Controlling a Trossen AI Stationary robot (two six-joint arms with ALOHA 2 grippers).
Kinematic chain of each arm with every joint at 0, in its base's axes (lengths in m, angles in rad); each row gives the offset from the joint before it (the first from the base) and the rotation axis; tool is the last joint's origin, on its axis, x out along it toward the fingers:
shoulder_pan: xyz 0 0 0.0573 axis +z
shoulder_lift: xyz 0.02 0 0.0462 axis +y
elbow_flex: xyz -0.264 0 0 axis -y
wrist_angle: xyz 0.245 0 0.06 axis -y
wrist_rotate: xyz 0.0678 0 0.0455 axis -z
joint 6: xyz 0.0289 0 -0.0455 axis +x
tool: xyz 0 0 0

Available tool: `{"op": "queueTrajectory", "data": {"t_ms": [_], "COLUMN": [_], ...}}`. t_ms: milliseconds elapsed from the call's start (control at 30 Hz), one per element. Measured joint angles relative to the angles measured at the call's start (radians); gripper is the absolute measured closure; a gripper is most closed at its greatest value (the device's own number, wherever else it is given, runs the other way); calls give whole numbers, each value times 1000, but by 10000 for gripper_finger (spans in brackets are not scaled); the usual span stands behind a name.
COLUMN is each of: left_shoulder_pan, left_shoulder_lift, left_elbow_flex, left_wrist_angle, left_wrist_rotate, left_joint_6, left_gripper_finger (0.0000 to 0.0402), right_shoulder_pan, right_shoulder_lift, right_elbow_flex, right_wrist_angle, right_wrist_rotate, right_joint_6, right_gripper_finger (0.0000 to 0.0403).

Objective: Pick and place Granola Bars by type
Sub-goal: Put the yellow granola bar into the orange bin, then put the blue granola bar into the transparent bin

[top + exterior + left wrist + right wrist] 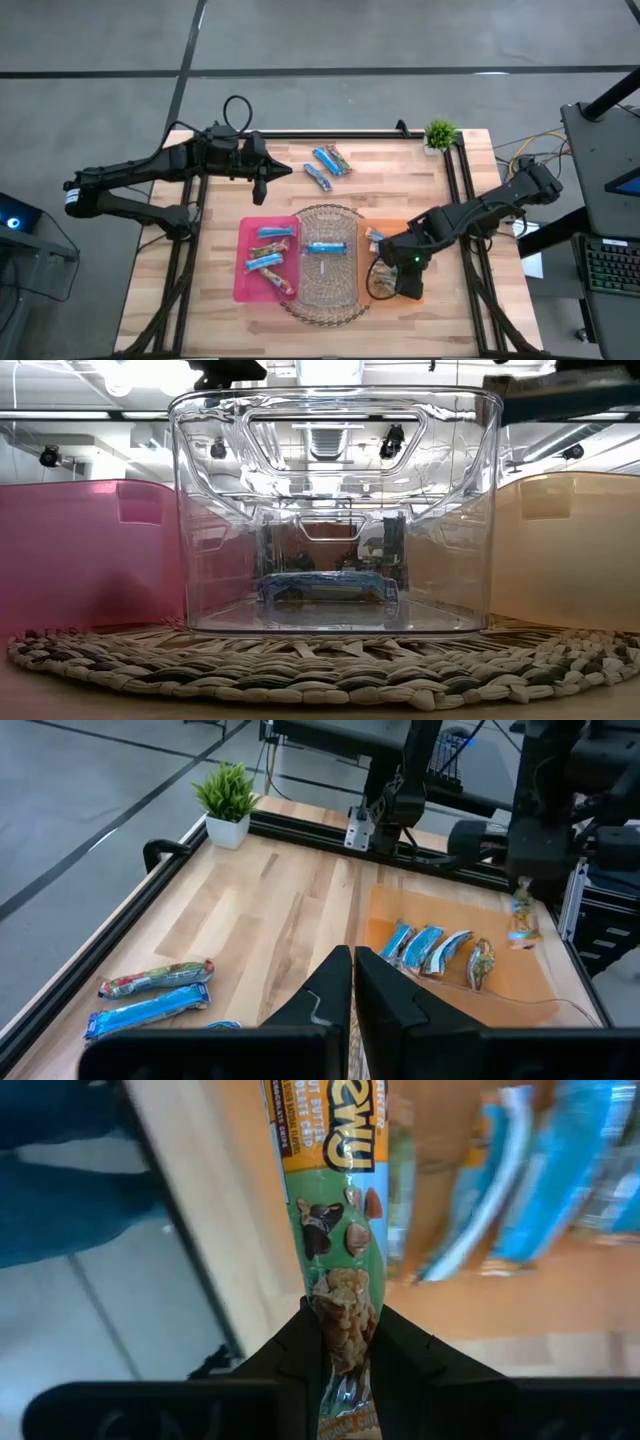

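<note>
The right tool [345,1342] hangs over the orange tray [392,232] on the right part of the counter [210,290], and its two dark fingers [290,1355] are closed on the end of a green and tan granola bar [340,1230], which hangs from the grip above the tray; in the left wrist view the same bar [522,915] is seen hanging under the right arm, apart from the tray floor. Inside the orange tray lie several bars [428,948], mostly blue ones side by side, with one brownish bar just beside them. In the middle of the counter stands a clear box [335,510] on a round woven mat [320,670], and one blue bar [325,248] lies on the bottom of this box. To the left of it is the pink tray [246,285], which holds two blue bars [272,233] and two tan and green bars. Two or three loose bars [328,164] rest on the bare wood at the far side of the counter, blue ones and one with red and green, close to each other. The left tool [352,982] is closed with nothing between its fingers and hovers over the far left part of the counter, well apart from the trays. A small green plant [440,134] in a white pot stands at the far right corner
</note>
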Motion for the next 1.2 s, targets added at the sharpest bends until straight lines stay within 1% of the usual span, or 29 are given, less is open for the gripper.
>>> {"op": "queueTrajectory", "data": {"t_ms": [67,167,267,567,667,767,867,967,1200], "left_shoulder_pan": [0,0,0,0,0,0,0,0,0], "left_shoulder_lift": [0,0,0,0,0,0,0,0,0], "left_elbow_flex": [0,0,0,0,0,0,0,0,0], "left_wrist_angle": [1,1,1,1,1,2,14,20,20], "left_wrist_rotate": [0,0,0,0,0,0,0,0,0], "left_joint_6": [2,2,2,4,4,5,5,5,6], "left_gripper_finger": [401,401,401,401,401,401,401,401,401], "right_shoulder_pan": [0,0,0,0,-3,-17,-39,-67,-165], "right_shoulder_lift": [1,1,1,1,1,1,1,1,1], "right_elbow_flex": [-14,-39,-55,-80,-78,-68,-52,-36,28], "right_wrist_angle": [33,70,73,93,95,96,98,98,100], "right_wrist_rotate": [-30,-38,-68,-73,-71,-62,-43,-8,7], "right_joint_6": [1,8,24,38,23,14,-9,-56,-172], "right_gripper_finger": [349,348,340,258,239,230,233,243,293]}}
